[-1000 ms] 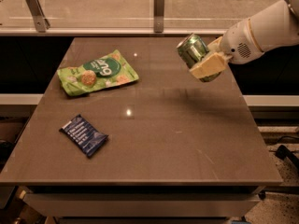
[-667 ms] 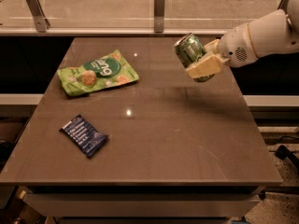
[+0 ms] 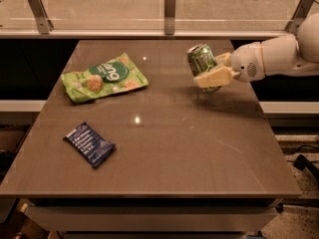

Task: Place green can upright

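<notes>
Brown bench top (image 3: 164,153), glass rail (image 3: 99,9) behind: pale two-finger gripper (image 3: 207,72) clamped round shiny green metal can (image 3: 200,59), held tilted near far right edge. Grasp done; standing can upright on bench and releasing left.

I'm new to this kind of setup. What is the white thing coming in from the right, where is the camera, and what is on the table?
There is only one camera, looking down at the table from its near edge. The white shape on the right is the robot's single arm. At its end is a two-finger gripper, over the far right part of the table and closed around the green can. The can leans a little rather than standing straight, and I cannot tell whether its base touches the surface. Two things lie flat on the left side of the table: a green snack bag further back and a dark blue packet nearer the camera.
</notes>
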`<state>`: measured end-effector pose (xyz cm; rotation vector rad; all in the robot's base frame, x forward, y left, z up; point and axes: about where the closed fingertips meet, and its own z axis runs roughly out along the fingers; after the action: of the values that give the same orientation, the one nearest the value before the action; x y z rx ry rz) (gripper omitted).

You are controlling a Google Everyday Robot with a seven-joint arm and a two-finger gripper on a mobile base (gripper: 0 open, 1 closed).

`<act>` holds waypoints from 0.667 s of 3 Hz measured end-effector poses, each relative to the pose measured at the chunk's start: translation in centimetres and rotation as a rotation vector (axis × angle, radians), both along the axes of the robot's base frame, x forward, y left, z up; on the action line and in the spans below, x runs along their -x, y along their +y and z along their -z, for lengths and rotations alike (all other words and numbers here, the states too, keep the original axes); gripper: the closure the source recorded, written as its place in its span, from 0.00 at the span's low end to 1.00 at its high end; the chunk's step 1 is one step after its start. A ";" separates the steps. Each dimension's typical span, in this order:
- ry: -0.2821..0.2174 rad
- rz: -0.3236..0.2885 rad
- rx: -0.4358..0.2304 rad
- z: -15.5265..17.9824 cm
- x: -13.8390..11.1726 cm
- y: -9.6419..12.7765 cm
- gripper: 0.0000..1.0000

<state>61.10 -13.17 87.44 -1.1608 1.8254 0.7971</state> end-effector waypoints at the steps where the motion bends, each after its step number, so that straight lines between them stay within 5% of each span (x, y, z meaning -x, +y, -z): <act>1: 0.006 0.001 -0.063 1.2 -1.0 -0.3 1.00; 2: -0.001 0.017 -0.136 2.1 -1.4 -1.1 1.00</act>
<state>62.48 -14.22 85.34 -1.0577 1.7493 0.8957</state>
